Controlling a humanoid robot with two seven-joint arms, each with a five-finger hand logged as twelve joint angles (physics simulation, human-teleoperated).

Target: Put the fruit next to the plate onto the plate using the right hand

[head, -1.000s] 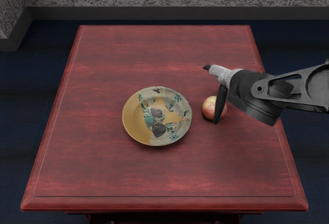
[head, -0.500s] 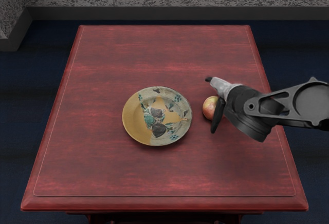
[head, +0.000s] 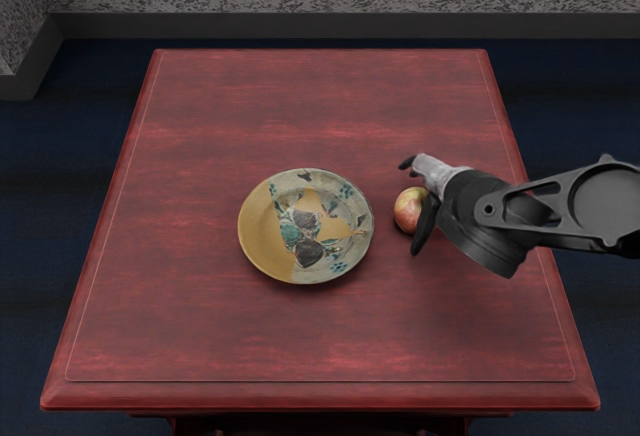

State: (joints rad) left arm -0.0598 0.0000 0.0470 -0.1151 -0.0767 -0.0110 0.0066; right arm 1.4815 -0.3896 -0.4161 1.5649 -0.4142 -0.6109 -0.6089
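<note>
Fruit (head: pixel 407 209) is seen on the table (head: pixel 200 336) just right of the plate (head: pixel 252 228), immediately left of the right hand (head: pixel 434 200), whose fingers (head: pixel 424 228) are spread around it, seemingly not yet closed.

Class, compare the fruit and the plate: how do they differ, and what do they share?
The fruit is small and round; the plate is wide and shallow. The fruit is reddish-yellow; the plate is mustard with a dark pattern. The right hand is at the fruit, not the plate. Both rest on the table.
</note>
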